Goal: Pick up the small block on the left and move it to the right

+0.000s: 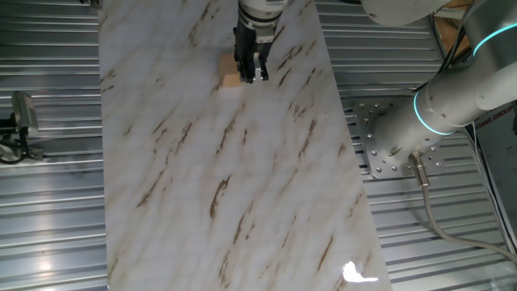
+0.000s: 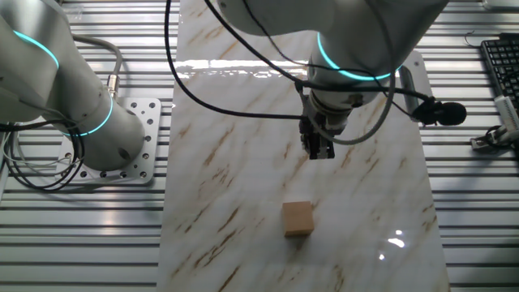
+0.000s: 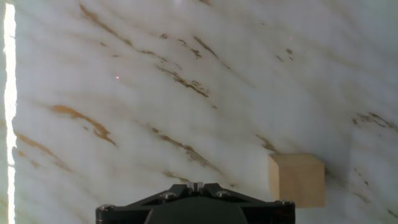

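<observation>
The small block is a plain light-tan wooden cube that rests on the marble tabletop. In one fixed view the block sits just left of the black fingers, which cover part of it. In the hand view the block lies low on the right, beside my gripper. The two fingertips meet, with nothing between them. The gripper hangs above the table, apart from the block, and it also shows in both fixed views.
The marble board lies on ribbed metal decking. The arm's base plate is beside the board. A keyboard and a black microphone-like object are at the right. A small clamp stands off the board.
</observation>
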`<state>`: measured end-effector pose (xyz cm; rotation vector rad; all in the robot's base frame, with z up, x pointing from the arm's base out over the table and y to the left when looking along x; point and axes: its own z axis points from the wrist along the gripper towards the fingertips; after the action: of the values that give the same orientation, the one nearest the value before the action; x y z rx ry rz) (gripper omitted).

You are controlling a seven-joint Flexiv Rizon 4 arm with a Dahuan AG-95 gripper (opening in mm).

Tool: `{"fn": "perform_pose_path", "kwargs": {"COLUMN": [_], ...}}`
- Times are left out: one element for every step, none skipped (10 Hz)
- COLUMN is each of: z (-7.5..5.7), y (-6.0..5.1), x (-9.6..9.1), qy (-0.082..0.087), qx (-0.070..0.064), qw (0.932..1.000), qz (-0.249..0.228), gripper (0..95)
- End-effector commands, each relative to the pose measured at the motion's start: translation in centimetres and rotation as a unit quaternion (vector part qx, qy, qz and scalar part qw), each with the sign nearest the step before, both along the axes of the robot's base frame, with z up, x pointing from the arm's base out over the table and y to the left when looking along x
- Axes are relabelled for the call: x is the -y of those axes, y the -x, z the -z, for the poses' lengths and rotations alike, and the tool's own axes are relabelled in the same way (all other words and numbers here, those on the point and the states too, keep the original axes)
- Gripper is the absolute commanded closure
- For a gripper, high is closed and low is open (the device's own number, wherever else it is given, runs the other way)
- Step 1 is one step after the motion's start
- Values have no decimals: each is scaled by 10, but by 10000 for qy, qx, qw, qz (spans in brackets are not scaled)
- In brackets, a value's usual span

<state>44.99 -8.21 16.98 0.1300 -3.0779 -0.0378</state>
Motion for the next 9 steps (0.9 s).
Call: {"fn": "perform_pose_path", "kwargs": {"z": [0,1,2,3,3,4,7,13,17], "y": [-1,-1,-1,-1,-1,-1,-2,-3,-4], "x": [0,0,0,0,0,0,0,-1,-1], "qy": [10,8,6,14,29,68,125,151,181], "qx": [-18,-11,-8,7,21,46,77,149,202], "qw": [10000,10000,10000,10000,10000,9999,9997,9996,9994], "qz": [32,1,-22,-57,-90,-146,-182,-204,-234], "gripper": [950,950,950,950,950,950,950,950,950]}}
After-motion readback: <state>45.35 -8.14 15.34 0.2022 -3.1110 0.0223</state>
